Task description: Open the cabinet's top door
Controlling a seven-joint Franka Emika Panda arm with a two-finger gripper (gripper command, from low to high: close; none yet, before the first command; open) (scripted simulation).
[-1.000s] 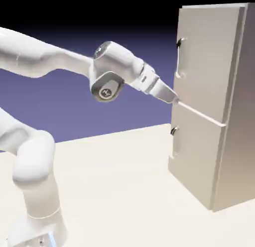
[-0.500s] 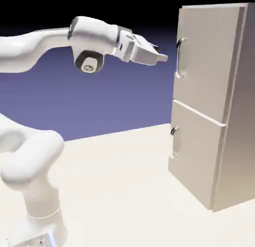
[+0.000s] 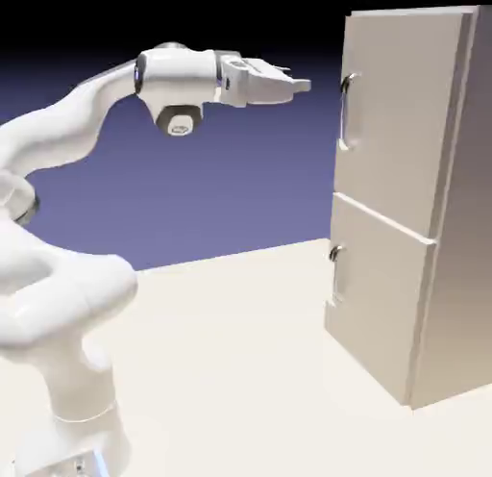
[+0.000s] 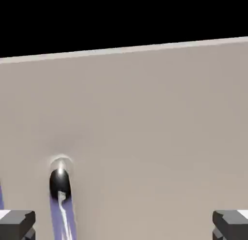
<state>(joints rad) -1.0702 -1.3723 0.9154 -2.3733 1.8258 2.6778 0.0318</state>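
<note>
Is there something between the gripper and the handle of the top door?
Nothing visible. In the exterior view only open backdrop lies between the open gripper and the handle of the top door. The hand view shows bare door panel and the handle's upper end, unobstructed.

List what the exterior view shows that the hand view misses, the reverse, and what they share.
Only the exterior view shows the arm, the table, the lower door and the gap between the open gripper and the cabinet. Only the hand view shows the handle's upper mount close up. Both show the top door, shut, and its handle.
</note>
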